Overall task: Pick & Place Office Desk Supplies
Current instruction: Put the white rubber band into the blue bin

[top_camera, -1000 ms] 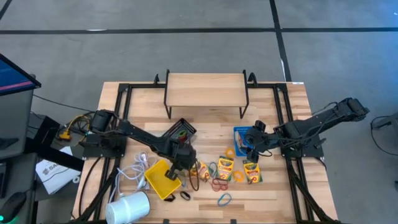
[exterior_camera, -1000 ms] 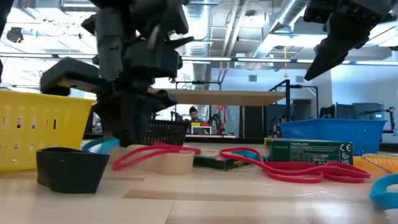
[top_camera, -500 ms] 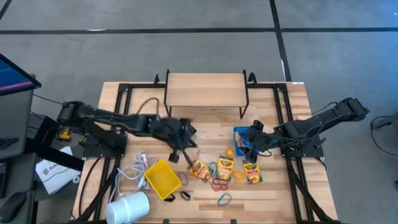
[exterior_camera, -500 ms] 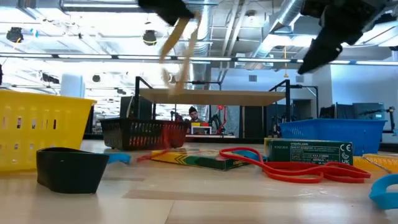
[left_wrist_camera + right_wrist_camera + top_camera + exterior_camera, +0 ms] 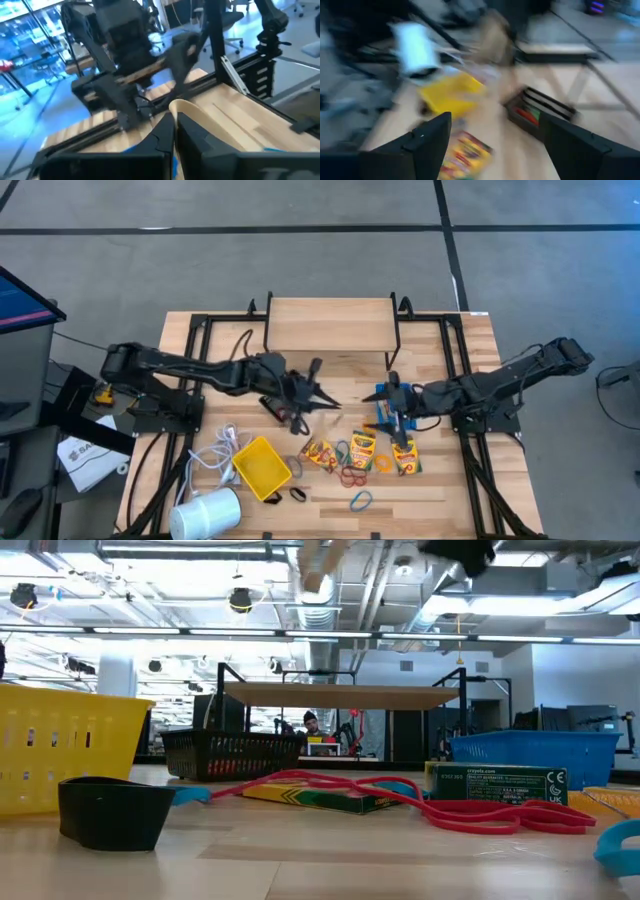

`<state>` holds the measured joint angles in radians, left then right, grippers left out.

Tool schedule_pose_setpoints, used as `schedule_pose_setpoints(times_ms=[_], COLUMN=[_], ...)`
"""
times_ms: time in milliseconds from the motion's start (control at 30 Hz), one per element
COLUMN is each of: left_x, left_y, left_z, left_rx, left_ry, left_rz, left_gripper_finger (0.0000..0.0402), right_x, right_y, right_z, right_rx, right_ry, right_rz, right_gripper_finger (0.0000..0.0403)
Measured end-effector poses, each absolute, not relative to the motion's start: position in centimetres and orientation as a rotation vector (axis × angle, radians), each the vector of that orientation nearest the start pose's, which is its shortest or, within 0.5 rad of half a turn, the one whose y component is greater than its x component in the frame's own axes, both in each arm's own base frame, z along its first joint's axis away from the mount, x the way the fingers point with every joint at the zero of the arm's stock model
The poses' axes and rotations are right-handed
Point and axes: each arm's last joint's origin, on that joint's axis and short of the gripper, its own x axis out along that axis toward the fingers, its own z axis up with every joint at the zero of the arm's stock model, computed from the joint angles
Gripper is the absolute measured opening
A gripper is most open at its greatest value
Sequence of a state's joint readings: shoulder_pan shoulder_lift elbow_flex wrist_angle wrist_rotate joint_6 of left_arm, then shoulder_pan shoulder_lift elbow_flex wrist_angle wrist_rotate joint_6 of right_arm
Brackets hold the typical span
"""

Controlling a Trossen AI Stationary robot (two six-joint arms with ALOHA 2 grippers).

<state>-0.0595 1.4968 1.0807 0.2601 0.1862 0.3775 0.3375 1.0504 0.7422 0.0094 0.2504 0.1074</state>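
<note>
Three crayon boxes [image 5: 362, 448] – one yellow bin [image 5: 262, 467], one black bin [image 5: 283, 408]

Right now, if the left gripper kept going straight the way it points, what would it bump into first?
Probably the right gripper. The left gripper, shut on a tan band, points across the table at it, though heights are unclear.

The yellow bin [image 5: 262, 466] is placed near the table's [image 5: 450, 500] front edge, left of centre, with the white cylinder [image 5: 206, 513] in front of it to the left and the coiled cable [image 5: 218, 451] just beside it on the left. The crayon boxes [image 5: 361, 450] are spread right of the yellow bin, and rubber-band rings [image 5: 352, 476] are scattered among and in front of them. The blue bin [image 5: 386, 402] is set behind the boxes. The black bin [image 5: 280, 406] is found behind the yellow bin. The wooden shelf [image 5: 330, 325] is mounted at the back.
</note>
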Motion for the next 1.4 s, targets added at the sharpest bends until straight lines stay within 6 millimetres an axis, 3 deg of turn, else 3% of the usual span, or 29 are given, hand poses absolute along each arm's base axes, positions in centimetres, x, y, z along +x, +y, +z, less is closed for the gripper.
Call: schedule_pose_setpoints(times_ms=[133,367,500,567,633,700,767,1000,1067,1267,1400], left_x=[36.4,40.2,41.1,41.0,41.0,40.4,39.8,35.4,34.4,32.3,31.8], left_y=[-2.1,-2.7,-2.9,-2.9,-2.8,-2.8,-2.8,-2.3,-2.2,-2.4,-2.8], left_z=[29.6,30.1,30.8,30.5,30.5,30.8,31.6,32.9,33.1,31.0,28.3], left_rx=[0.37,0.417,0.427,0.421,0.43,0.462,0.492,0.483,0.432,0.278,0.198], left_ry=[0.061,0.008,-0.03,-0.004,0.0,0.031,0.038,0.379,0.406,0.477,0.536], left_rz=[-0.311,-0.404,-0.427,-0.432,-0.429,-0.434,-0.433,-0.29,-0.259,-0.24,-0.236], left_gripper_finger=[0.0003,0.0003,0.0003,0.0006,0.0014,0.0027,0.0047,0.0139,0.016,0.0192,0.0191], right_x=[22.2,22.7,23.1,23.4,23.4,23.5,23.3,21.4,20.8,19.6,19.0], right_y=[7.2,6.6,6.2,6.2,6.2,6.2,6.1,5.4,5.2,4.7,4.5], right_z=[29.0,28.3,27.8,27.6,27.1,26.9,26.8,25.9,25.5,24.0,23.6], right_rx=[0.032,0.05,0.056,0.049,0.038,0.033,0.011,-0.005,-0.004,0.037,0.049], right_ry=[0.266,0.305,0.332,0.343,0.383,0.394,0.414,0.561,0.613,0.775,0.841], right_rz=[0.118,0.081,0.057,0.05,0.046,0.047,0.029,-0.19,-0.254,-0.356,-0.382], right_gripper_finger=[0.0297,0.0297,0.0291,0.0261,0.019,0.0081,0.0025,0.0004,0.0003,0.0002,0.001])
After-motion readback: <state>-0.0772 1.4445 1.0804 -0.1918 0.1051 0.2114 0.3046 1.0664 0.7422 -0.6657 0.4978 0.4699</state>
